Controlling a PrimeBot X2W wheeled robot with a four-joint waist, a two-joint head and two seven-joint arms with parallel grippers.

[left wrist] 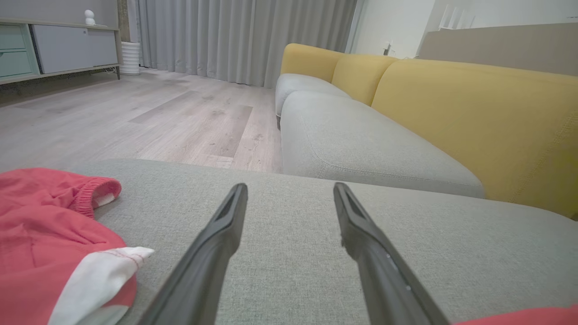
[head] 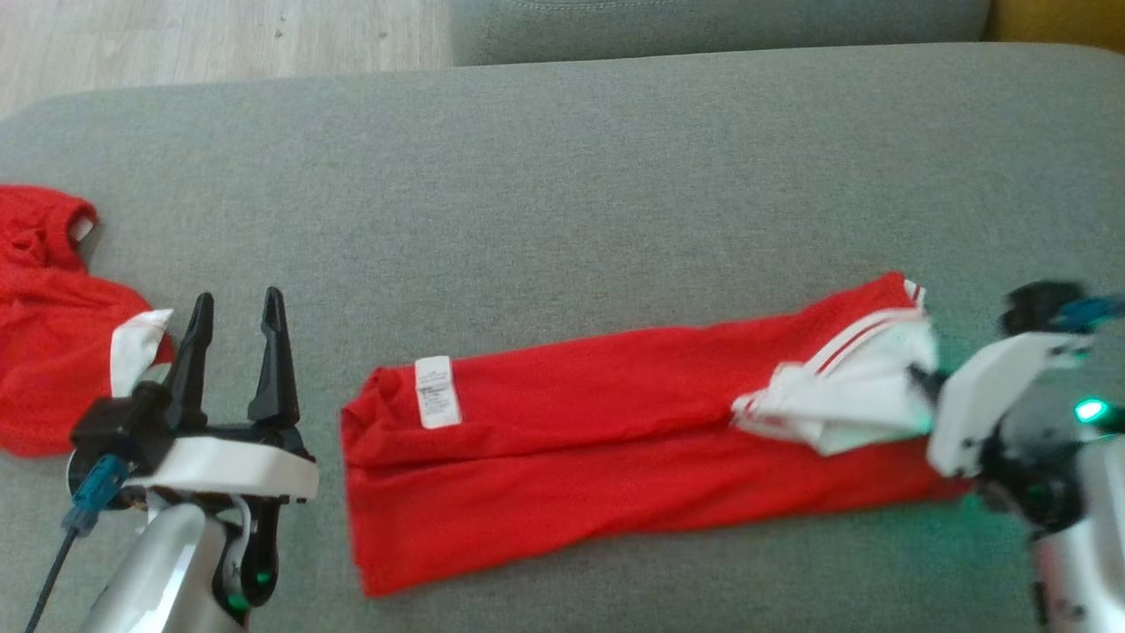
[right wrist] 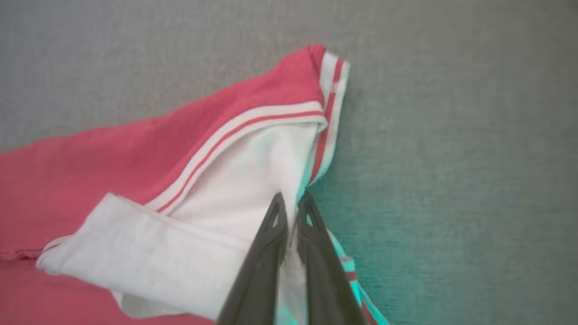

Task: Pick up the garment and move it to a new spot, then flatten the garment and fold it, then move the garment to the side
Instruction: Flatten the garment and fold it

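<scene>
The grey cushion (head: pixel 562 176) carries the red garment (head: pixel 571 440), folded long across its middle. A second red garment (head: pixel 44 334) lies bunched at my left. My right gripper (right wrist: pixel 291 198) is pinched closed on the folded one's white end, perhaps a sleeve. My left gripper (head: pixel 238 296) hovers spread wide, empty.

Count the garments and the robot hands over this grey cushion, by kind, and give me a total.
Red garments: 2 (folded garment, crumpled garment)
Robot hands: 2 (left hand open, right hand shut on the folded garment)
Total: 4
</scene>
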